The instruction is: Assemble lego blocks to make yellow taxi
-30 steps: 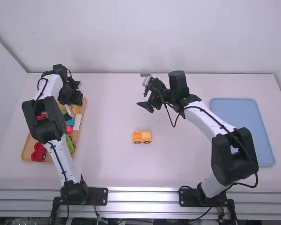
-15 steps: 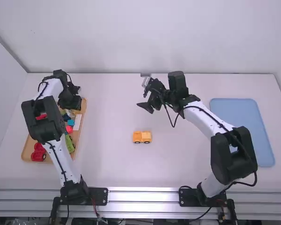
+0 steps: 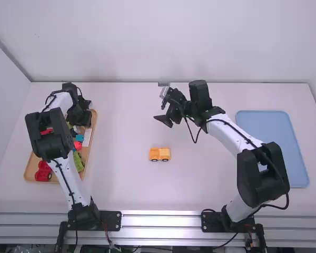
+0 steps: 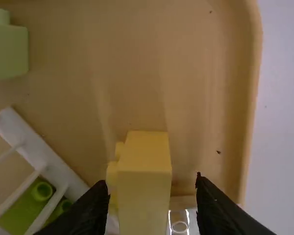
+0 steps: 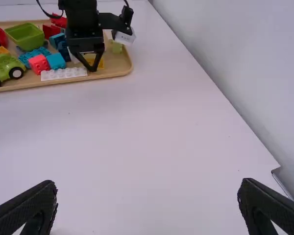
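Over the far end of the wooden tray, my left gripper is low among the blocks. In the left wrist view a yellow block stands between the spread fingers of the left gripper, with a gap beside one finger. In the right wrist view, some yellow shows behind that gripper. An orange-yellow wheeled vehicle base rests alone on the mid-table. Beyond it, my right gripper is held above the table; in its wrist view the right gripper is open and holds nothing.
The tray also holds a red car, a green car, a white plate and several small blocks. Near the yellow block lies a white frame-like piece. A blue tray lies at the table's right side.
My left gripper has shifted a little toward the camera over the tray's far end. The right gripper and the vehicle base look unmoved.
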Motion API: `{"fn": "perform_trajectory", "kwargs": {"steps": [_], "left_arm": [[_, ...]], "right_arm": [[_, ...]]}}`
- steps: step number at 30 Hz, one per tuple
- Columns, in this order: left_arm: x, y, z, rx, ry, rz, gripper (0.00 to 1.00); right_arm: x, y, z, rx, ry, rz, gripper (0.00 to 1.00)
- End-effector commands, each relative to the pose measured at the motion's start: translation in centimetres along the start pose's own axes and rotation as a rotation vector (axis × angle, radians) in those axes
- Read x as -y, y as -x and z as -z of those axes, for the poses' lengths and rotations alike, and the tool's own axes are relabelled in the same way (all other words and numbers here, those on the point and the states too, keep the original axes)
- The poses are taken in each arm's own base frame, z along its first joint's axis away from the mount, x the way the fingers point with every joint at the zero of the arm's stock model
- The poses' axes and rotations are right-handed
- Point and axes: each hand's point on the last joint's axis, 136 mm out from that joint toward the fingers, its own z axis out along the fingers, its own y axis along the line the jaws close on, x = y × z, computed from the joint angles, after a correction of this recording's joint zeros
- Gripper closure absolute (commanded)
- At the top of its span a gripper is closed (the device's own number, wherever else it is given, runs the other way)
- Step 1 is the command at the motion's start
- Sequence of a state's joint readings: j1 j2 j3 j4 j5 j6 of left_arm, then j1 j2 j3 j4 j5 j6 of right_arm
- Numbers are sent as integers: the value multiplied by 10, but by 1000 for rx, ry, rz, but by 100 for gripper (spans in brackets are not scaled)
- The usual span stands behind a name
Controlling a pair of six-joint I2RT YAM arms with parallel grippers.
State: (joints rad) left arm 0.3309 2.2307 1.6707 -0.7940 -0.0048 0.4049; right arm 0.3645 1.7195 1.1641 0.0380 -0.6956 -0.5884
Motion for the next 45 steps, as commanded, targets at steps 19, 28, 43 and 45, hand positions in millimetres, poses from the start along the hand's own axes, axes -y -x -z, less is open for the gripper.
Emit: {"fn": "perform_trajectory", "kwargs": {"steps": [19, 28, 43, 45], "left_arm": [[-2, 14, 28, 97, 49, 65, 78], [26, 41, 85, 258, 14, -47, 82], [160, 14, 168, 760, 11, -372, 84], [184, 3, 173, 835, -6, -442, 87]], "right_arm": [[5, 7, -2, 19, -8, 5, 1], [9, 9, -2, 22, -30, -64, 1], [33, 4, 9, 59, -72, -340, 1], [27, 2, 0, 86, -11, -372, 1]]}}
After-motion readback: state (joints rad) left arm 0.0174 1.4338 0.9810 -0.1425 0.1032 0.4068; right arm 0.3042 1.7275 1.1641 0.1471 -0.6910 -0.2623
